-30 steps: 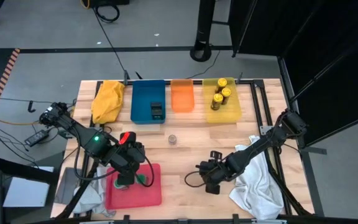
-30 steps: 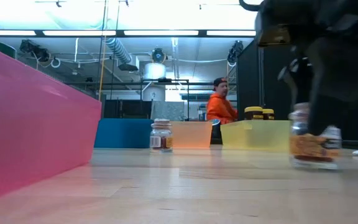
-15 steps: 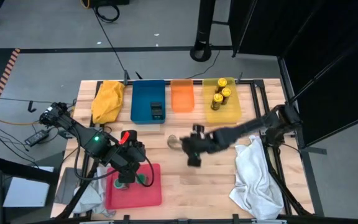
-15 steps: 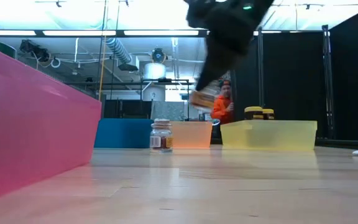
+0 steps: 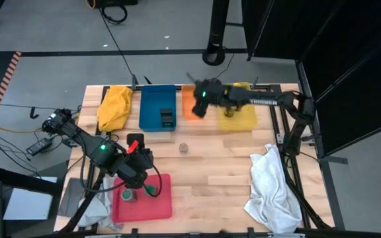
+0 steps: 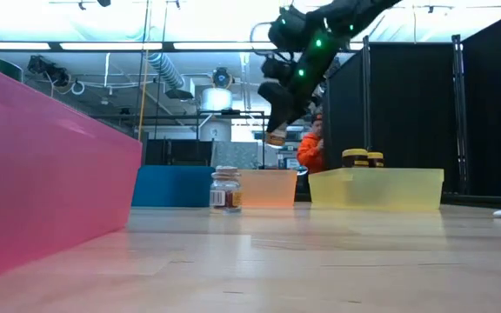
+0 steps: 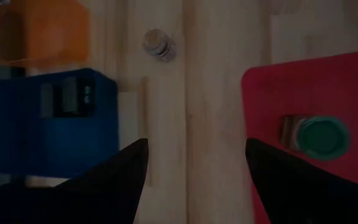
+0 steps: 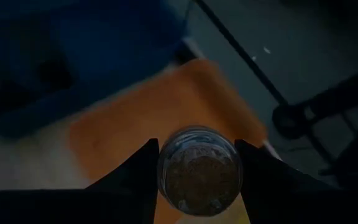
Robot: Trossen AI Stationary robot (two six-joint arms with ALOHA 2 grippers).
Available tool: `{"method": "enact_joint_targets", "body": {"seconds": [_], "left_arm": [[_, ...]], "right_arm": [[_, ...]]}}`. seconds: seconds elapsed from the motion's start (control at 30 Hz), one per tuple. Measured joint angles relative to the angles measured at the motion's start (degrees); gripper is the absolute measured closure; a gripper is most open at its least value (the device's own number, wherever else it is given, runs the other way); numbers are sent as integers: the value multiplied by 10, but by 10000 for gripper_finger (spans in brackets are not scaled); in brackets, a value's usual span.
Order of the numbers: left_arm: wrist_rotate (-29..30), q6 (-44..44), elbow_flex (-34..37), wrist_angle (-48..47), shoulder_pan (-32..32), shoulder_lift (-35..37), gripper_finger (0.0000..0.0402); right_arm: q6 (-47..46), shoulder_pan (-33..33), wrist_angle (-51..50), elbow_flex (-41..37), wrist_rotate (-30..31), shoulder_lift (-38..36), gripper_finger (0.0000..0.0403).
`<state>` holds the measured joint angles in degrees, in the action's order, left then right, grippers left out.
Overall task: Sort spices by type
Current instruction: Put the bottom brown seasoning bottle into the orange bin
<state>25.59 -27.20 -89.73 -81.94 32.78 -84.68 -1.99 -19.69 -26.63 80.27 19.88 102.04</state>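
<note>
From above, the right gripper (image 5: 202, 100) hangs over the orange tray (image 5: 193, 106). From table level, another little jar (image 6: 225, 189) waits on the wood. Its wrist camera shows the fingers squeezing a small jar (image 8: 199, 170) (brown spice inside); it should go low before letting go. The left gripper (image 7: 194, 163) hangs open above the red tray (image 7: 272, 93).

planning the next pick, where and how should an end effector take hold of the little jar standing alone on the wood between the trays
Grip the small grey-topped jar across its glass body just below the cap, coming straight down from above. It stands upright on bare table apart from the blue tray and orange tray, so fingers fit either side. The free left end effector is nearer.
</note>
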Motion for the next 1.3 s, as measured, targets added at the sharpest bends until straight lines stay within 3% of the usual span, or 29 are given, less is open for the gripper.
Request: {"method": "enact_joint_targets", "body": {"seconds": [0.23, 0.53, 0.77, 1.07, 1.3], "left_arm": [[29, 0, 0, -25, 0, 0, 126], [50, 0, 0, -33, 0, 0, 126], [47, -15, 0, -34, 0, 0, 126], [42, -19, 0, -33, 0, 0, 126], [42, -19, 0, -33, 0, 0, 126]], "right_arm": [[-30, -101, 50, 1, -81, 11, 222], [-7, -114, 115, 4, -123, 100, 222], [-4, -126, -2, 104, -153, 176, 222], [22, -127, -199, 303, -157, 281, 222], [59, -126, -227, 355, -175, 311, 216]]}}
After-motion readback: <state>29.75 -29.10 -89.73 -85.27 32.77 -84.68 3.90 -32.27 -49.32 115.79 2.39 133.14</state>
